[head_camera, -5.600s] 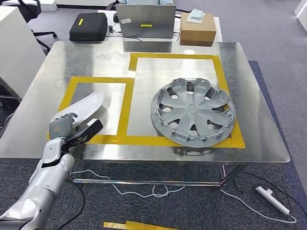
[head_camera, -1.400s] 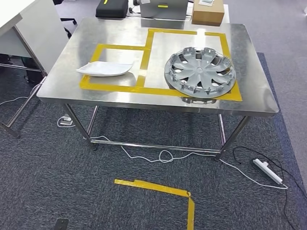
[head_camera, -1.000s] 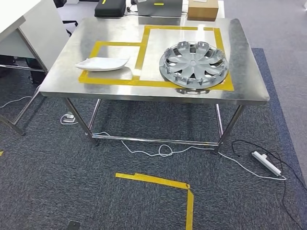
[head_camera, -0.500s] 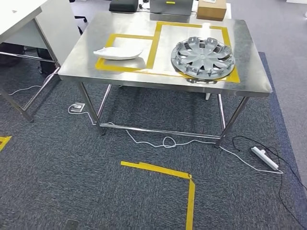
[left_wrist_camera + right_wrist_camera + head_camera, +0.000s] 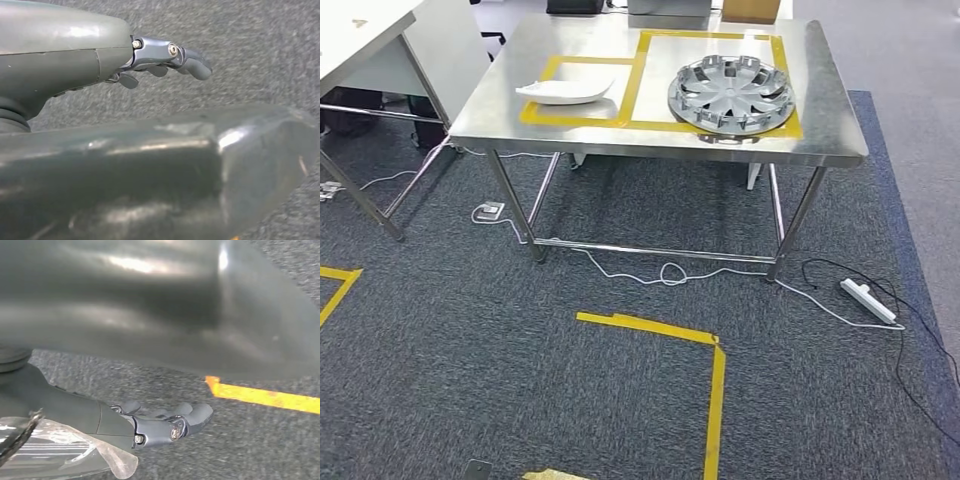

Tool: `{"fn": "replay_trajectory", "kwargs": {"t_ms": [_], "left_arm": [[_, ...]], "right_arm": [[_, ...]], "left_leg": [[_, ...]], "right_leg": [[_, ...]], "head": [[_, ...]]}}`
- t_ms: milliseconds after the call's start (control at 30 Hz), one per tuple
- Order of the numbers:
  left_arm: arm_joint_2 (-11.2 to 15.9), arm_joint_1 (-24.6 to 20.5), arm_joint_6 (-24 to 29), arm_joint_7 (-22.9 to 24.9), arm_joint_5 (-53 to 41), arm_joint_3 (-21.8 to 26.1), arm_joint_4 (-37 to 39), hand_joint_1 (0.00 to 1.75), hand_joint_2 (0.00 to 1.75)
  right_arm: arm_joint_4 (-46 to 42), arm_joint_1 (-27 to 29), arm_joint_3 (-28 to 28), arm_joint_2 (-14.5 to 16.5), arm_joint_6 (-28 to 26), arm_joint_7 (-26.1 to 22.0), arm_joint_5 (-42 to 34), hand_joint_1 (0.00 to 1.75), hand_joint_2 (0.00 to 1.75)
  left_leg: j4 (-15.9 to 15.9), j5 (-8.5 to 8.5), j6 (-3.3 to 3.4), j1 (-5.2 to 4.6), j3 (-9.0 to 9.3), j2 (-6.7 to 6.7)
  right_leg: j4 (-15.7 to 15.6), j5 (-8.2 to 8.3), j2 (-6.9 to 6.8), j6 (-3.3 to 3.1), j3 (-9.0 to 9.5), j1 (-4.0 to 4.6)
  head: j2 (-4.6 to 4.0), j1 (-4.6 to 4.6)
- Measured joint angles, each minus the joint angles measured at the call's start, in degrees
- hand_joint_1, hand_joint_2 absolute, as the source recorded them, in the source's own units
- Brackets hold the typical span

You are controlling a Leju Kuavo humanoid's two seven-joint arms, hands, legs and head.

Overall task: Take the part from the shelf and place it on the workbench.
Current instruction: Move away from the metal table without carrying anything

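Observation:
The white curved part (image 5: pixel 565 91) lies on the steel workbench (image 5: pixel 660 148), inside the left yellow-taped frame (image 5: pixel 632 80). A grey wheel cover (image 5: pixel 731 93) rests in the larger frame to its right. The workbench stands some way ahead of me across the carpet. My left hand (image 5: pixel 94 55) hangs over the grey carpet with its dark fingers (image 5: pixel 188 60) stretched out and nothing in them. My right hand (image 5: pixel 113 425) also hangs over the carpet, its fingers (image 5: pixel 188 417) extended and holding nothing.
A white table (image 5: pixel 365 40) stands at the left. Under the workbench lie cables (image 5: pixel 671 272), with a power strip (image 5: pixel 869 300) on the floor at the right. Yellow tape (image 5: pixel 712 400) marks the carpet between me and the workbench. A cardboard box (image 5: pixel 750 8) sits beyond the workbench.
Earlier my left hand held the white part over the left frame; now it lies there and the hand is empty. The camera has backed away, so the workbench looks farther off.

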Motion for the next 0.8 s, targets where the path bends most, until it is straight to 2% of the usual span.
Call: {"fn": "replay_trajectory", "kwargs": {"t_ms": [33, 67, 100, 133, 167, 200, 233, 267, 300, 367, 400, 433, 467, 500, 533, 567, 600, 633, 667, 700, 733, 767, 800], "left_arm": [[-0.05, -0.01, -0.02, 0.01, 0.05, 0.0, 0.01, 0.0, 0.0], [-0.08, -0.02, -0.04, 0.0, 0.08, 0.0, 0.01, 0.0, 0.0], [-0.09, -0.02, -0.06, 0.0, 0.09, 0.0, 0.01, 0.0, 0.0], [-0.1, -0.02, -0.08, 0.0, 0.09, 0.0, 0.01, 0.0, 0.0], [-0.1, -0.03, -0.08, -0.01, 0.1, 0.0, 0.01, 0.0, 0.0], [-0.1, -0.09, -0.09, -0.02, 0.1, 0.0, 0.01, 0.0, 0.0], [-0.1, -0.17, -0.1, -0.09, 0.1, 0.0, 0.01, 0.0, 0.0], [-0.12, -0.22, -0.11, -0.18, 0.12, 0.01, 0.01, 0.0, 0.0], [-0.14, -0.28, -0.12, -0.3, 0.14, 0.02, 0.01, 0.0, 0.0], [-0.24, -0.27, -0.13, -0.46, 0.19, 0.08, 0.02, 0.0, 0.0], [-0.3, -0.31, -0.13, -0.49, 0.21, 0.14, 0.03, 0.0, 0.0], [-0.33, -0.35, -0.11, -0.49, 0.25, 0.2, 0.04, 0.0, 0.0], [-0.36, -0.38, -0.09, -0.49, 0.31, 0.26, 0.05, 0.0, 0.0], [-0.35, -0.39, -0.08, -0.49, 0.37, 0.31, 0.05, 0.0, 0.0], [-0.35, -0.38, -0.07, -0.49, 0.44, 0.34, 0.05, 0.0, 0.0], [-0.39, -0.35, -0.07, -0.49, 0.51, 0.38, 0.05, 0.0, 0.0], [-0.43, -0.34, -0.07, -0.5, 0.56, 0.43, 0.06, 0.0, 0.0], [-0.46, -0.33, -0.07, -0.52, 0.58, 0.51, 0.06, 0.0, 0.0], [-0.48, -0.34, -0.08, -0.57, 0.58, 0.61, 0.06, 0.0, 0.0], [-0.49, -0.32, -0.08, -0.63, 0.58, 0.71, 0.06, 0.0, 0.0], [-0.51, -0.27, -0.08, -0.69, 0.58, 0.78, 0.06, 0.0, 0.0], [-0.52, -0.23, -0.08, -0.76, 0.59, 0.84, 0.06, 0.0, 0.0], [-0.53, -0.19, -0.07, -0.81, 0.6, 0.86, 0.06, 0.0, 0.0]], "right_arm": [[0.0, 0.03, 0.01, -0.02, 0.0, 0.0, 0.06, 0.0, 0.0], [0.0, 0.04, 0.02, -0.04, 0.0, -0.01, 0.12, 0.0, 0.0], [0.0, 0.03, 0.03, -0.05, 0.0, -0.01, 0.17, 0.0, 0.0], [0.0, 0.02, 0.04, -0.07, 0.0, -0.01, 0.21, 0.0, 0.0], [0.0, 0.01, 0.05, -0.07, 0.0, -0.01, 0.26, 0.0, 0.0], [0.0, 0.01, 0.07, -0.07, 0.0, -0.04, 0.3, 0.0, 0.0], [0.0, 0.01, 0.09, -0.07, 0.0, -0.09, 0.34, 0.0, 0.0], [0.0, -0.02, 0.11, -0.08, 0.0, -0.16, 0.4, 0.0, 0.0], [0.0, -0.07, 0.13, -0.09, 0.0, -0.25, 0.45, 0.0, 0.0], [0.01, -0.16, 0.17, -0.13, 0.0, -0.35, 0.54, 0.0, 0.0], [0.01, -0.18, 0.19, -0.18, 0.0, -0.38, 0.56, 0.0, 0.0], [0.02, -0.16, 0.2, -0.22, 0.0, -0.39, 0.6, 0.0, 0.0], [0.04, -0.15, 0.22, -0.26, 0.0, -0.4, 0.63, 0.0, 0.0], [0.05, -0.17, 0.25, -0.29, -0.01, -0.4, 0.66, 0.0, 0.0], [0.07, -0.2, 0.28, -0.31, -0.02, -0.42, 0.68, 0.0, 0.0], [0.1, -0.24, 0.31, -0.32, -0.08, -0.43, 0.68, 0.0, 0.0], [0.14, -0.28, 0.34, -0.33, -0.16, -0.44, 0.68, 0.0, 0.0], [0.18, -0.3, 0.38, -0.33, -0.27, -0.46, 0.68, 0.0, 0.0], [0.21, -0.33, 0.43, -0.33, -0.41, -0.48, 0.68, 0.0, 0.0], [0.23, -0.4, 0.48, -0.33, -0.52, -0.5, 0.68, 0.0, 0.0], [0.27, -0.5, 0.54, -0.32, -0.61, -0.54, 0.68, 0.0, 0.0], [0.32, -0.62, 0.58, -0.32, -0.66, -0.57, 0.68, 0.0, 0.0], [0.37, -0.69, 0.6, -0.31, -0.67, -0.61, 0.68, 0.0, 0.0]], "left_leg": [[3.81, -2.05, -0.25, 0.15, -0.51, 0.01], [6.63, -2.57, -0.43, 0.27, -0.53, 0.02], [7.81, -1.72, -0.57, 0.37, 0.18, 0.03], [6.86, 0.01, -0.65, 0.46, 1.85, 0.03], [3.95, 1.67, -0.66, 0.54, 4.44, 0.04], [-0.49, 2.07, -0.56, 0.56, 7.73, 0.05], [-4.95, 1.65, -0.32, 0.51, 10.68, 0.03], [-8.18, 0.88, 0.0, 0.4, 12.64, 0.01], [-10.03, 0.15, 0.39, 0.22, 13.54, 0.0], [-10.28, 0.94, 1.33, 0.05, 12.8, 0.11], [-10.34, 1.61, 1.82, 0.06, 12.18, 0.24], [-10.46, 2.46, 2.3, 0.1, 11.39, 0.37], [-10.54, 3.37, 2.65, 0.13, 10.4, 0.48], [-10.5, 4.27, 2.88, 0.05, 9.3, 0.51], [-10.44, 5.22, 2.98, -0.03, 8.12, 0.51], [-10.37, 6.17, 2.95, -0.1, 6.88, 0.53], [-10.29, 7.11, 2.86, -0.15, 5.6, 0.54], [-10.22, 8.05, 2.71, -0.17, 4.3, 0.55], [-10.12, 8.98, 2.51, -0.17, 3.07, 0.52], [-9.96, 9.84, 2.26, -0.19, 2.03, 0.46], [-9.67, 10.58, 1.97, -0.26, 1.18, 0.37], [-9.4, 11.3, 1.68, -0.31, 0.71, 0.3], [-9.23, 11.92, 1.39, -0.3, 0.43, 0.25]], "right_leg": [[0.25, 0.72, -0.19, -0.02, -0.92, 0.05], [0.6, 1.4, -0.37, 0.04, -1.95, 0.08], [1.06, 2.04, -0.5, 0.16, -3.12, 0.08], [1.61, 2.66, -0.58, 0.33, -4.47, 0.05], [2.22, 3.22, -0.62, 0.53, -5.78, 0.0], [2.84, 3.74, -0.61, 0.77, -6.93, 0.03], [3.37, 4.23, -0.62, 1.01, -7.8, 0.06], [3.68, 4.77, -0.64, 1.28, -8.32, 0.08], [3.82, 5.37, -0.67, 1.6, -8.63, 0.05], [3.72, 6.32, -0.6, 2.28, -8.92, -0.15], [4.11, 5.57, -0.4, 2.59, -9.26, -0.25], [5.35, 3.56, -0.12, 2.87, -9.83, -0.32], [7.78, 0.44, 0.17, 3.06, -10.67, -0.38], [11.26, -2.97, 0.37, 3.23, -11.57, -0.4], [15.18, -5.51, 0.47, 3.37, -12.31, -0.42], [18.52, -6.48, 0.49, 3.47, -12.55, -0.43], [20.52, -5.88, 0.5, 3.53, -12.09, -0.46], [20.64, -4.19, 0.5, 3.54, -10.72, -0.52], [18.56, -2.51, 0.53, 3.53, -8.17, -0.62], [14.73, -1.79, 0.65, 3.52, -4.7, -0.75], [9.37, -2.31, 0.87, 3.46, -0.48, -0.84], [4.87, -3.46, 1.08, 3.23, 2.8, -0.83], [1.77, -4.57, 1.25, 2.97, 4.82, -0.73]], "head": [[0.0, -0.05], [0.0, -0.03], [0.0, -0.05], [0.0, -0.06], [0.0, -0.06], [0.0, -0.08], [0.01, -0.06], [0.01, -0.02], [0.01, -0.09], [0.01, -0.19], [0.01, -0.25], [0.0, -0.15], [0.0, -0.09], [0.0, -0.02], [0.0, 0.03], [0.0, 0.01], [0.0, 0.01], [0.0, 0.01], [0.0, 0.0], [0.01, 0.0], [0.01, 0.02], [0.01, -0.02], [0.01, 0.04]]}}
